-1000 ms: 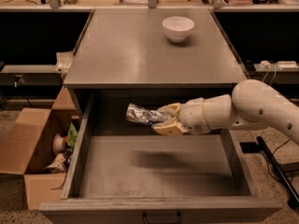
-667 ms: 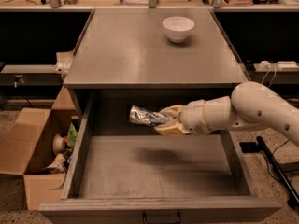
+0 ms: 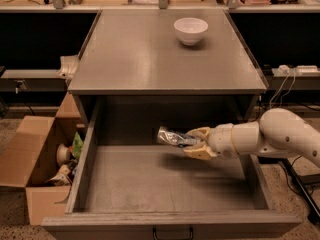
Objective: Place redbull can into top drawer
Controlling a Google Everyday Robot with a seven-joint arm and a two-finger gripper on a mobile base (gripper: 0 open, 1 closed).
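Note:
The redbull can (image 3: 172, 136) is a slim shiny silver can, held lying sideways above the back of the open top drawer (image 3: 165, 186). My gripper (image 3: 196, 143) reaches in from the right on a white arm and is shut on the can's right end. The can points left and hangs above the drawer's flat grey bottom, just in front of the cabinet's dark opening. The drawer is pulled fully out, with a small dark handle (image 3: 172, 233) on its front.
A white bowl (image 3: 190, 30) stands on the grey cabinet top (image 3: 150, 59) at the back right. A brown cardboard box (image 3: 37, 164) with several items sits on the floor at the left. Cables and a power strip (image 3: 295, 70) are at the right.
The gripper and can have shifted slightly right and a little lower over the drawer. The grip on the can is unchanged.

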